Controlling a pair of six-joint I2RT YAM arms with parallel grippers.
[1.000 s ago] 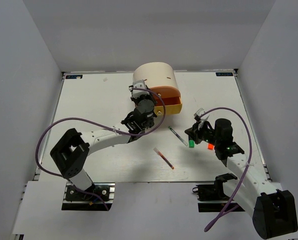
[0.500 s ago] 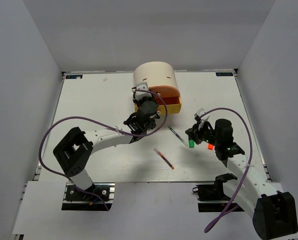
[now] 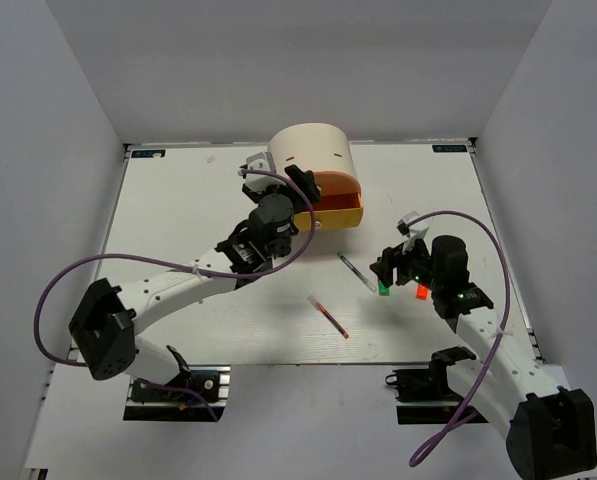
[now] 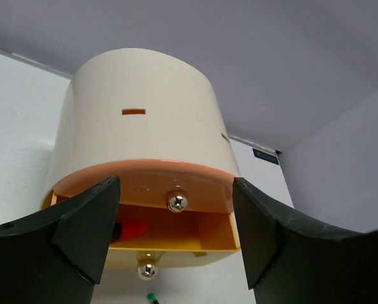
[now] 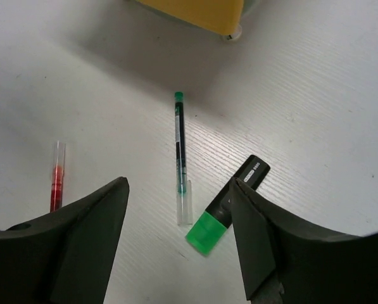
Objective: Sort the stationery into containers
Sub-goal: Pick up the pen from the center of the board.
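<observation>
The green highlighter [image 5: 226,206] lies on the worktop [image 5: 315,114] just beside the pen [image 5: 181,152], with the red pen [image 5: 56,180] farther off. All are in front of the pulled-out yellow drawer [image 4: 195,234]. The right pincer [image 5: 176,240] hovers wide and empty over the pair; closing here may catch both or roll the pen away. The left pincer [image 4: 176,221], wide and empty, faces the cabinet [image 4: 144,126] and could nudge that drawer shut.

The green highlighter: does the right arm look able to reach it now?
Probably yes. The open right hand hovers above the green highlighter and nothing covers it; only the thin pen lies close beside.
</observation>
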